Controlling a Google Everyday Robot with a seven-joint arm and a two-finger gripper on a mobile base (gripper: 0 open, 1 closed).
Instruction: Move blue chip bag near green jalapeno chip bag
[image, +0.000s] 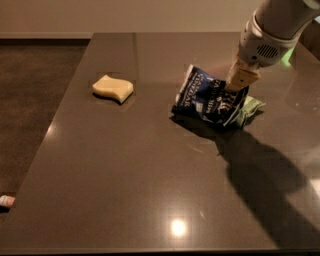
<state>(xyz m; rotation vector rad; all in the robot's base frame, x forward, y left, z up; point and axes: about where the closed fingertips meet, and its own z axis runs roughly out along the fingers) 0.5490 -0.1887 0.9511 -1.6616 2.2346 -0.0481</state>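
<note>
The blue chip bag (206, 97) is dark navy with white lettering. It sits tilted at the right middle of the dark table (140, 180), with its right end raised. My gripper (241, 84) comes down from the upper right and is opening at that right end. The green jalapeno chip bag (251, 107) lies directly behind and to the right of the blue bag. It is mostly hidden by the blue bag, and only its right edge shows. The two bags overlap in this view.
A yellow wavy sponge (113, 88) lies on the table to the left of the bags. The arm's shadow falls across the table's right front. A small pale object (6, 201) lies on the floor past the left edge.
</note>
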